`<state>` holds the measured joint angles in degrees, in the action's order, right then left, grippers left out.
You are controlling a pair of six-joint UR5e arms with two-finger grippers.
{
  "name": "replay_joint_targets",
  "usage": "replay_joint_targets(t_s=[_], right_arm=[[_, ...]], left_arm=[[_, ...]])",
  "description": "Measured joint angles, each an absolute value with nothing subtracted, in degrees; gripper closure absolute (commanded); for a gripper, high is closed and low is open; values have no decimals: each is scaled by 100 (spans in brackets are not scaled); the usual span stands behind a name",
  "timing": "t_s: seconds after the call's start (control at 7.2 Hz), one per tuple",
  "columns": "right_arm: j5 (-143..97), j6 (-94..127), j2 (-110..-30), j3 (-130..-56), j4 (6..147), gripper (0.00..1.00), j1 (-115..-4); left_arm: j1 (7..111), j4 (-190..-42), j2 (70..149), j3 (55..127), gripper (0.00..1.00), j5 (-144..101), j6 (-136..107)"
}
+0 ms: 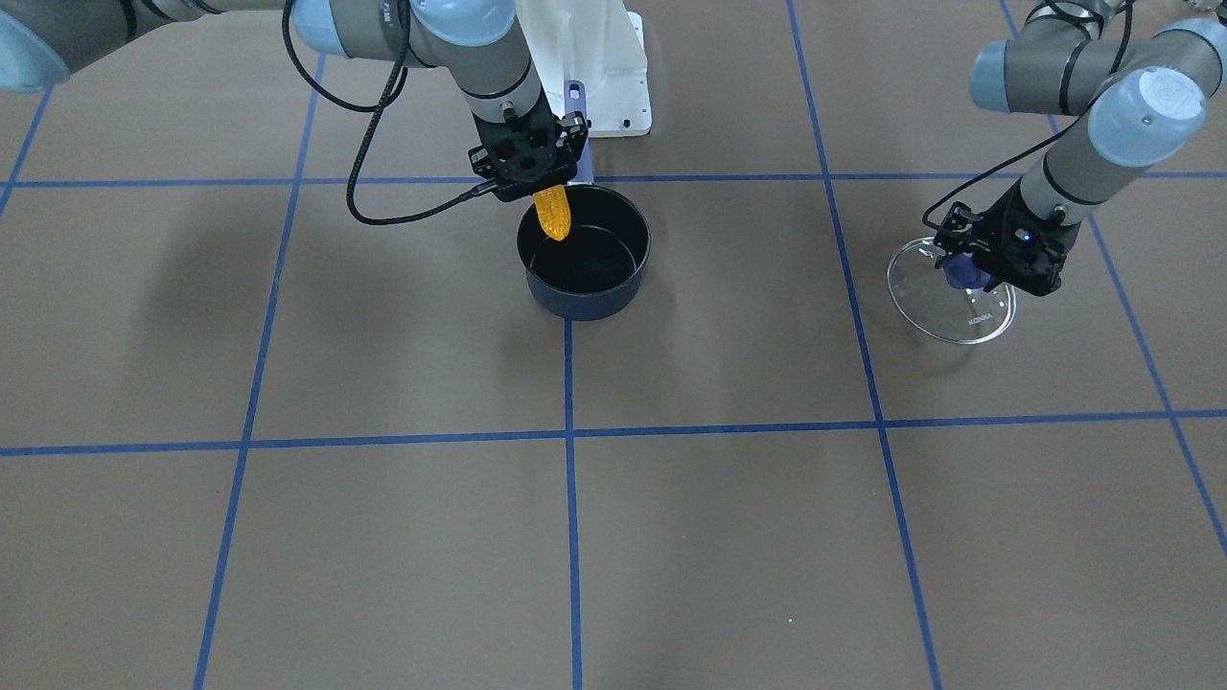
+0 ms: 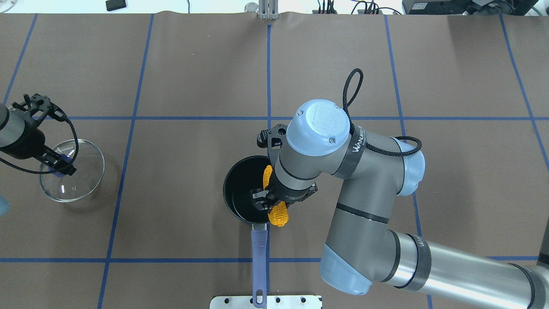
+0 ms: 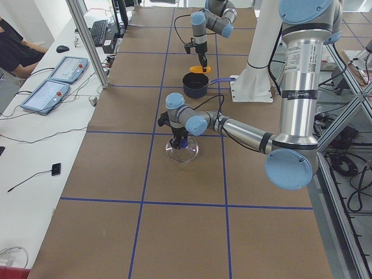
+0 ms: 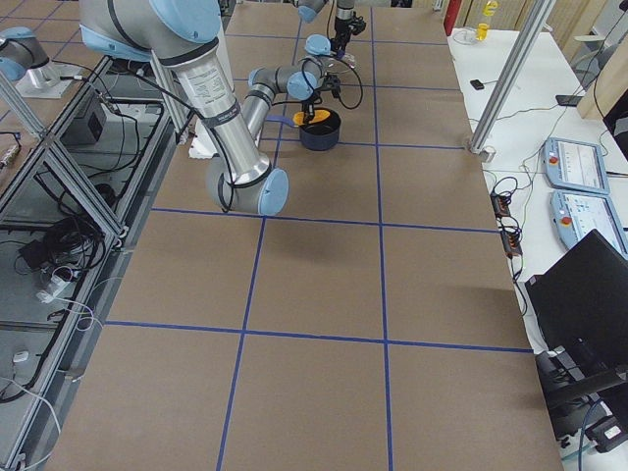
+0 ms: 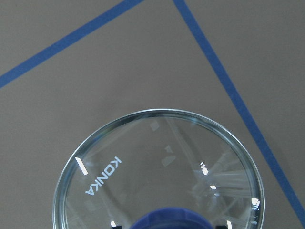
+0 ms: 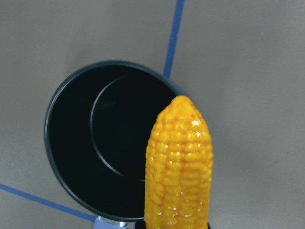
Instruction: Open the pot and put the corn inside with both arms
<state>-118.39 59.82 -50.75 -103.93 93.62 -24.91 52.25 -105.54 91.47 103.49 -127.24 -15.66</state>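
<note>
- Left middle: the left gripper [image 2: 61, 166] has its fingers closed on the glass lid [image 2: 88, 165] by its knob, parked far aside so the mouth is free.
- Centre: the pot [image 2: 238, 191] stands open, handle toward the bottom edge.
- Just right: the right gripper [image 2: 268, 201] clamps the corn [image 2: 279, 216] mid-cob. The cob is tilted over the rim with its tip aimed inside, not yet released.

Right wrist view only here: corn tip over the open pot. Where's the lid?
Observer: The glass lid is low on the robot's far left, with the left tool shut on its blue knob.
Operator: Is the corn inside the pot yet?
Observer: No. In the left side view the corn hangs clear above the pot, gripped by the right tool.
Operator: Which way is the pot handle?
Observer: The handle points back toward the robot's base.
</note>
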Motion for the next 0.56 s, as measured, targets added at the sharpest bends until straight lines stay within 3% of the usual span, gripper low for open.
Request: replay_joint_targets(t_s=[0.56], right_arm=[[-11776,6036,-4944,-10076,9153,42,-2389]], left_arm=[[5232,-10145,10022,9876,39,-12848,-1839]])
